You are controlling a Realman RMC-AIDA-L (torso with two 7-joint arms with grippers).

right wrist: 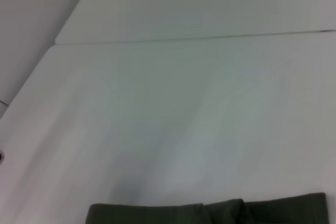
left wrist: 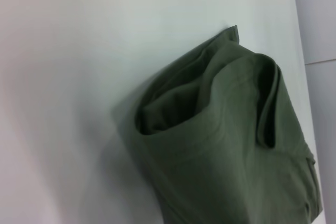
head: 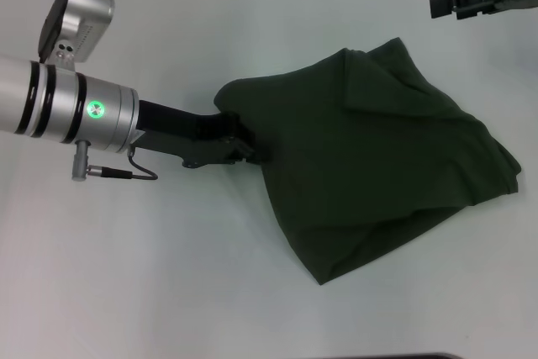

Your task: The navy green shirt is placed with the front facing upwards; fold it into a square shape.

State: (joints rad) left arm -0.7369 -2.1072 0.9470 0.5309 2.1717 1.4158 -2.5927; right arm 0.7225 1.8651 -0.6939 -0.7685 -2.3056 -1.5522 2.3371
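The navy green shirt (head: pixel 378 166) lies bunched and folded over itself right of the table's middle; no lettering shows. My left gripper (head: pixel 244 147) reaches in from the left and is shut on the shirt's left edge, with cloth draped over its tips. The left wrist view shows a rolled, lifted fold of the shirt (left wrist: pixel 226 145) close up. My right gripper (head: pixel 445 4) hovers at the far right, above and apart from the shirt. In the right wrist view only a strip of the shirt (right wrist: pixel 210 212) shows at the picture's edge.
The white table (head: pixel 168 275) spreads around the shirt. A seam between table panels (right wrist: pixel 199 38) runs across the right wrist view. A dark edge (head: pixel 403 356) shows at the near side of the table.
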